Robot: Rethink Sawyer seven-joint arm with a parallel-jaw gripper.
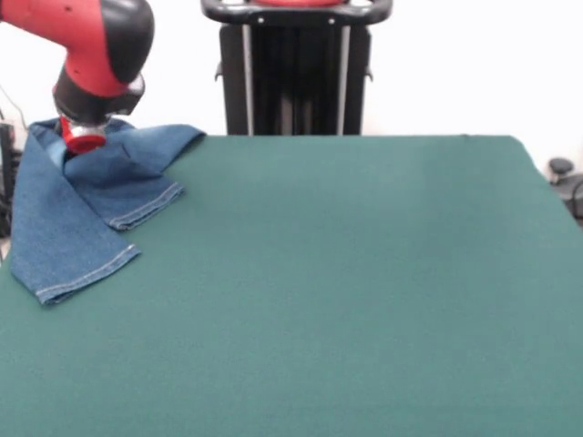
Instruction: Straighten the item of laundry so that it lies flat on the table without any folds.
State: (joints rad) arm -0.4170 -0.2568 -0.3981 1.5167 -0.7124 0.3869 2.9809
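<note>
- From my remote seat I saw a pair of blue denim jeans (86, 205) bunched at the table's ten o'clock corner, on a wide dark green table (346, 291).
- Two hemmed legs with pale stitching fanned out from the bunch toward five o'clock; the longer one reached closest to the camera, and the shorter one lay just beside it, overlapping at the top.
- The waist end was heaped and raised at about eleven o'clock from the hems, right under the arm, so the garment was clearly not flat.
- The red and black arm came down from the twelve o'clock edge, its bulky wrist clearly tilted above the heap.
- The gripper (85, 138) showed only as a red and silver tip touching or pressed into the denim; I could not tell how its jaws stood, nor whether they held cloth.
- In my judgement, the step in hand was drawing the bunched end clear so the legs could spread.
- To do that well I would have kept the pull low and slow, toward the open middle of the table at about four o'clock, so the cloth slid rather than folding over itself.
- A risk I noted: the jeans sat close to the table's edge and could slip off it.
</note>
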